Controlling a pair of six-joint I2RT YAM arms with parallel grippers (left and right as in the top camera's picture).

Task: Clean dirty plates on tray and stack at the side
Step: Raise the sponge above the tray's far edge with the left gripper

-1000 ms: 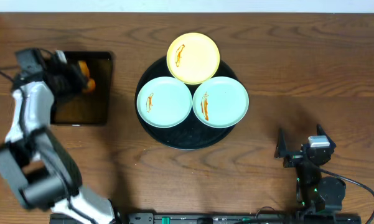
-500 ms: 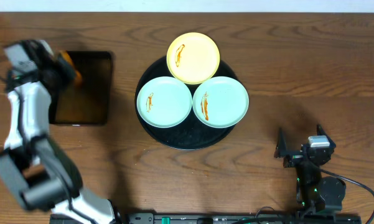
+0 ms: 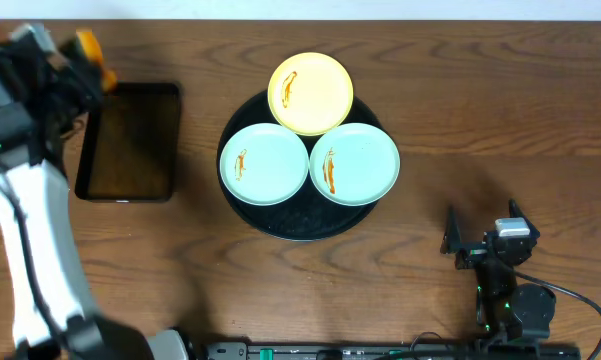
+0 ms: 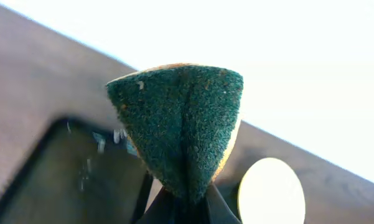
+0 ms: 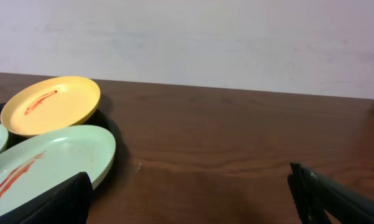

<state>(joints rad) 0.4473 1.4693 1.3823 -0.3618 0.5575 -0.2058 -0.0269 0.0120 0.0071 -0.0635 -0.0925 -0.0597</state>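
Note:
Three plates lie on the round black tray (image 3: 302, 231): a pale yellow plate (image 3: 311, 93) at the back and two mint-blue plates (image 3: 264, 164) (image 3: 354, 163) in front, each with an orange-brown streak. My left gripper (image 3: 83, 52) is raised at the far left, above the back end of the rectangular tray, shut on a sponge (image 3: 89, 44). In the left wrist view the sponge (image 4: 183, 124) shows its green scouring face, pinched in the gripper (image 4: 183, 202). My right gripper (image 3: 485, 245) is open and empty near the front right; the right wrist view (image 5: 190, 205) shows the yellow plate (image 5: 53, 104) and a mint plate (image 5: 43, 165).
A small rectangular black tray (image 3: 130, 140) of brownish liquid lies left of the round tray; it also shows in the left wrist view (image 4: 62, 174). Bare wooden table lies to the right of the round tray. The table's back edge meets a white wall.
My left gripper has lifted the sponge out of the rectangular tray and moved it straight up. The plates and the right arm have not moved.

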